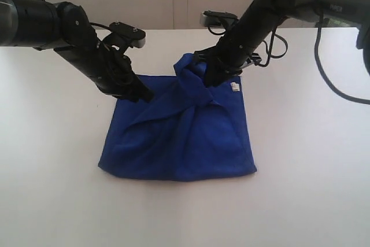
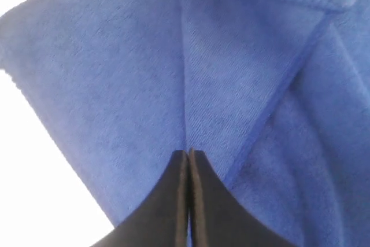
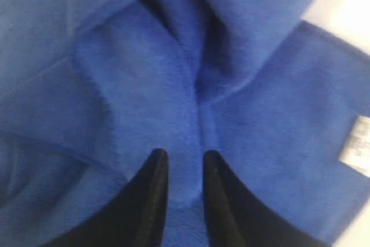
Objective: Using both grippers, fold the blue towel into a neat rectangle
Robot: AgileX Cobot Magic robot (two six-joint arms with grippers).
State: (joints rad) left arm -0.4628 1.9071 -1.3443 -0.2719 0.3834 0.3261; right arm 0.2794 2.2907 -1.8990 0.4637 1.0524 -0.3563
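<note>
Bare white desk (image 1: 185, 218) comes first, a wide strip of it along the near edge. Behind that strip lies one blue towel (image 1: 179, 143), about midway between the desk's left and right edges and closer to the far edge than the near one. Its near side is a soft rounded fold and lies flat. Its far side is bumpy, with one hump pushed up and long creases running out from it. One small white tag (image 1: 235, 87) sits on the towel's far corner, on the side toward the right edge. Two black arms reach down, the left arm (image 1: 69, 33) and the right arm (image 1: 260, 15), and each has one pincer. The left pincer (image 2: 188, 153) is clenched tight, with its tips in the air above the towel's far part toward the left edge. A crease runs below the tips, but I cannot tell if any cloth is caught between them. The right pincer (image 3: 185, 155) is at the hump, just beside the tag. Its jaws stand apart, released, and blue cloth shows in the gap. White desk shows all round the towel, wide toward the left, right and near edges and narrower toward the far edge.
</note>
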